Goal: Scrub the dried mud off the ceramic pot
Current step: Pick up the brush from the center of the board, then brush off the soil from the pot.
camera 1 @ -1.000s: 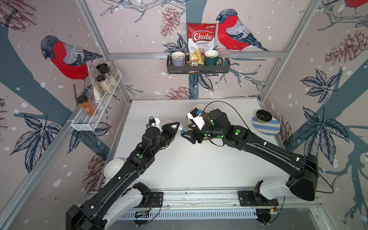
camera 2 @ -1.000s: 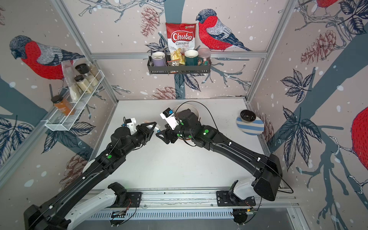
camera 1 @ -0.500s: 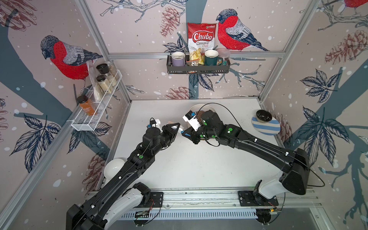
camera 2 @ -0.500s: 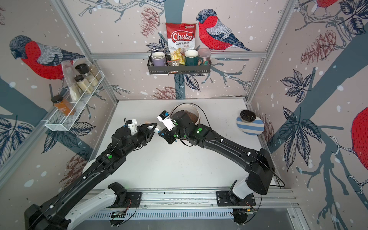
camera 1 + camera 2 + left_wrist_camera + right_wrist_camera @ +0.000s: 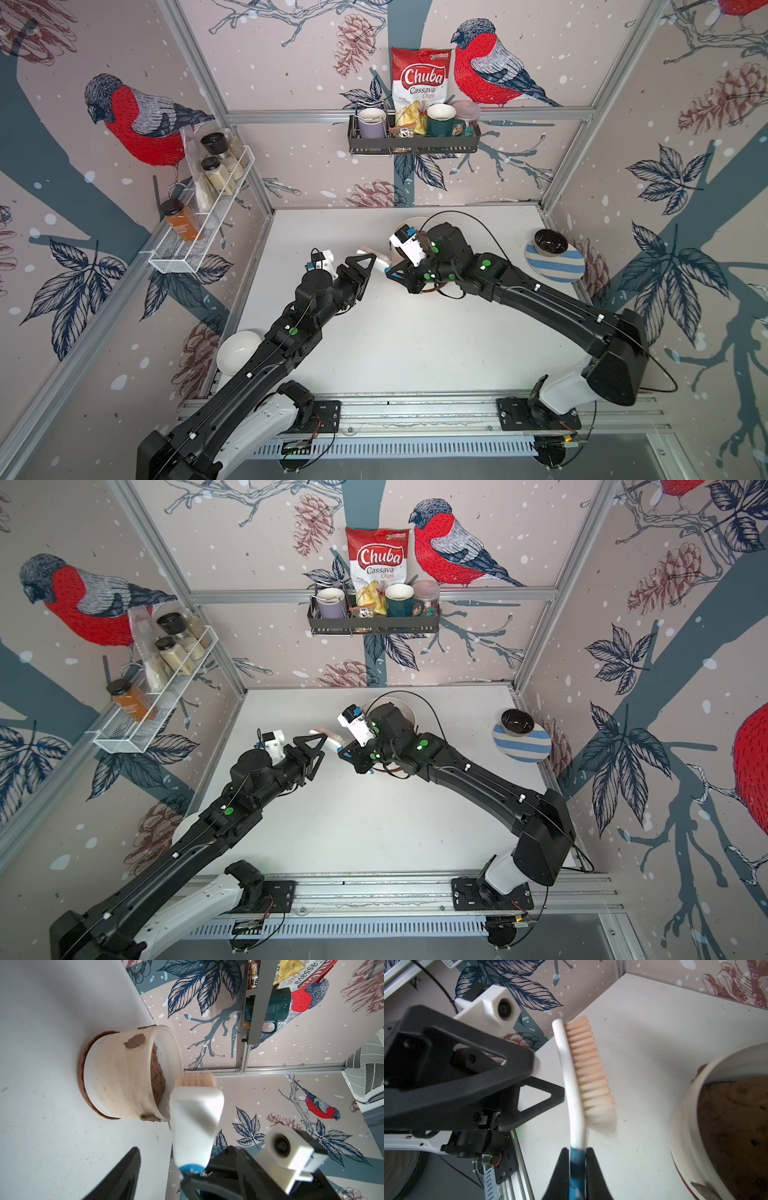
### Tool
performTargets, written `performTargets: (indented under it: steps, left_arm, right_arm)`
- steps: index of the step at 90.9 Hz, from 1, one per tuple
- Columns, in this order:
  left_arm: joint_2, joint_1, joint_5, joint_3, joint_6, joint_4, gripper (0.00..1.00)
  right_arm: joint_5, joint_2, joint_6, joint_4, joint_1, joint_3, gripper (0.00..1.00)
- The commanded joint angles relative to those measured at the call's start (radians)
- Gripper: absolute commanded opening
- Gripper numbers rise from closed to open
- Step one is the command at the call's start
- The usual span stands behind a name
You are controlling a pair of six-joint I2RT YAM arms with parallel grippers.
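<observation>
I find the brush has changed over: right gripper clamped on its handle, left gripper spread and empty. Dried mud on the ceramic pot is unscrubbed.

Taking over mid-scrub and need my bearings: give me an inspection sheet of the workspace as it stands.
Surface: white tabletop, faint scuff marks.
Job's things: ceramic pot upright on brown saucer, soil inside; dried mud patches on its side and rim; scrub brush off the table, bristles facing the pot, apart from it.
Clutter: white bowl at left edge; black bowl on striped plate at right.
Grippers: right pincer shut on the brush's blue handle; left pincer open beside the brush's back.
Cables: black cable loops above the right wrist.
Surroundings: wall shelf with mugs and Chuba cassava chips bag; wire rack with spice jars.
</observation>
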Motion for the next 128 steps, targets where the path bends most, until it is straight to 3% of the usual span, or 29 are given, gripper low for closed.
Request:
performTargets:
  steps: [1, 8, 34, 45, 53, 62, 71, 80, 89, 103, 113, 128]
  left_arm:
    - [-0.015, 0.003, -0.008, -0.011, 0.043, 0.022, 0.74]
    - [-0.006, 0.003, 0.008, -0.011, 0.05, 0.03, 0.75]
    - [0.113, 0.003, 0.157, 0.062, 0.02, 0.076, 0.83]
    - [0.12, 0.003, 0.166, 0.073, 0.036, 0.068, 0.86]
    - [0.107, 0.004, 0.158, 0.08, 0.091, 0.021, 0.94]
    - [0.081, 0.006, 0.123, 0.116, 0.225, -0.126, 0.96]
    - [0.076, 0.009, 0.041, 0.194, 0.454, -0.352, 0.96]
    - [0.124, 0.01, -0.049, 0.291, 0.673, -0.558, 0.96]
    - [0.204, 0.013, -0.058, 0.363, 0.86, -0.652, 0.97]
    - [0.309, 0.015, -0.091, 0.411, 1.081, -0.668, 0.96]
    - [0.338, 0.015, -0.159, 0.392, 1.196, -0.61, 0.96]
    - [0.343, 0.016, -0.181, 0.271, 1.358, -0.429, 0.96]
  right_arm:
    - [-0.129, -0.025, 0.073, -0.009, -0.046, -0.011, 0.0]
    - [-0.193, -0.035, 0.103, -0.011, -0.072, -0.016, 0.0]
    - [-0.22, -0.029, 0.126, -0.014, -0.075, -0.015, 0.0]
    - [-0.209, -0.029, 0.105, -0.06, -0.078, 0.0, 0.0]
    - [-0.203, -0.03, 0.072, -0.135, -0.093, 0.026, 0.0]
    - [-0.202, -0.045, 0.022, -0.245, -0.117, 0.052, 0.0]
    - [-0.177, -0.079, -0.062, -0.392, -0.131, 0.061, 0.0]
    - [-0.06, -0.128, -0.143, -0.516, -0.133, 0.027, 0.0]
    - [0.073, -0.191, -0.178, -0.558, -0.135, -0.027, 0.0]
    - [0.258, -0.261, -0.256, -0.564, -0.144, -0.121, 0.0]
    - [0.272, -0.265, -0.328, -0.581, -0.144, -0.148, 0.0]
    - [0.181, -0.193, -0.336, -0.596, -0.121, -0.09, 0.0]
